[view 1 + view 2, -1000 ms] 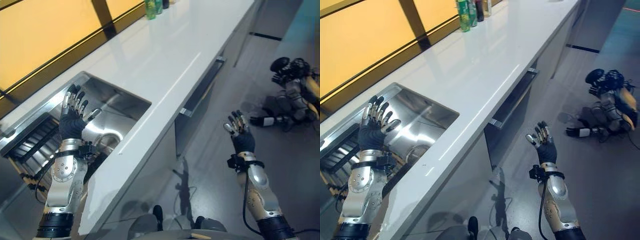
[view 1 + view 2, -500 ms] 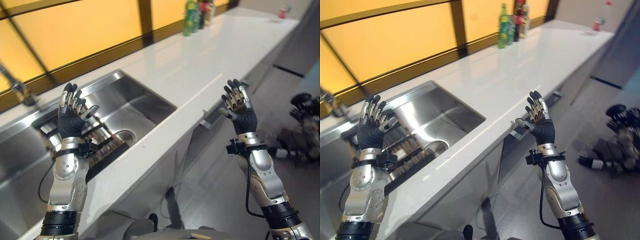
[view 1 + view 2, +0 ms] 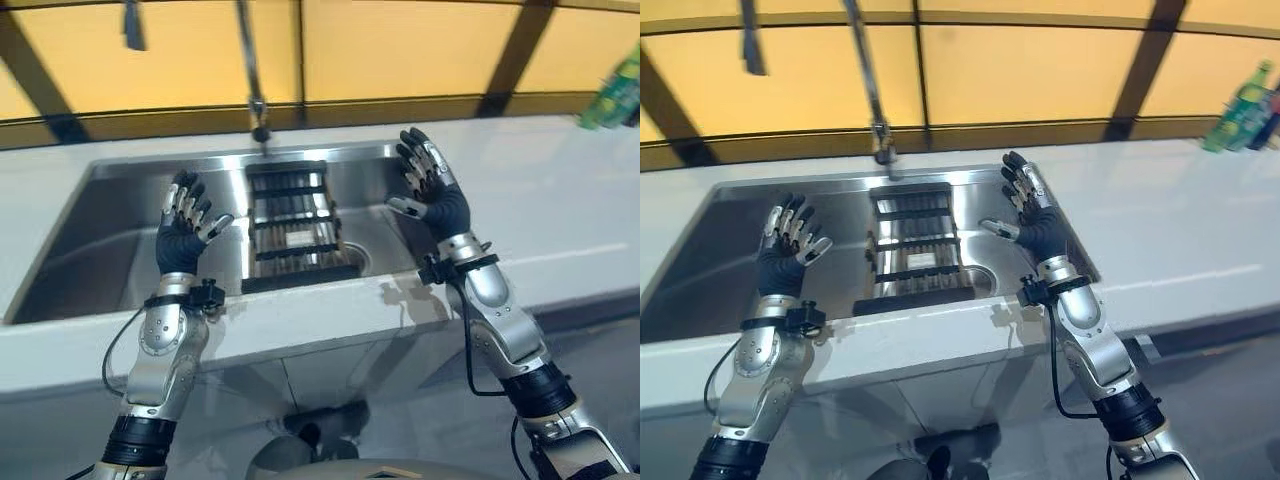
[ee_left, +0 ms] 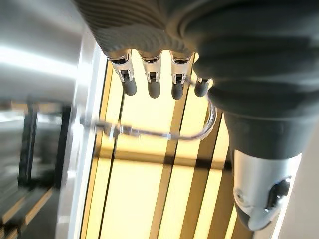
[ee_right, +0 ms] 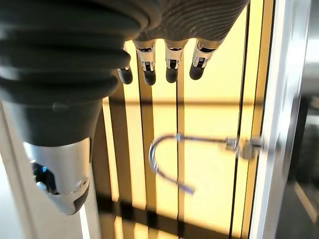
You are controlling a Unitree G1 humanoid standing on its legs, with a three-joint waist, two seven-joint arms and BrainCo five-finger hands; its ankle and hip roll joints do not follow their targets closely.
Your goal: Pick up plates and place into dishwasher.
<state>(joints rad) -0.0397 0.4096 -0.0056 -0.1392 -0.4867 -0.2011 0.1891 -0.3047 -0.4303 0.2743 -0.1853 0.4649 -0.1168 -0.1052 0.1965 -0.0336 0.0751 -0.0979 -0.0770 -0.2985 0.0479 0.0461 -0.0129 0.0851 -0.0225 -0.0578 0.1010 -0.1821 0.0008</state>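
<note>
A: The fingers of the left hand (image 3: 183,228) and the right hand (image 3: 432,195) are standing straight and spread, holding nothing, both raised over the steel sink (image 3: 120,200).

B: Where are the plates sitting?

A: I am not making out any plates. A dark slatted rack (image 3: 292,228) is lying in the sink below the tap (image 3: 251,70), between the two hands, and whether anything is standing in it I cannot tell.

B: How are they going to handle?

A: Likely stiff, smooth and breakable, probably slippery if wet. I am guessing the rim is the place to grip, thumb on one face and fingers on the other.
</note>
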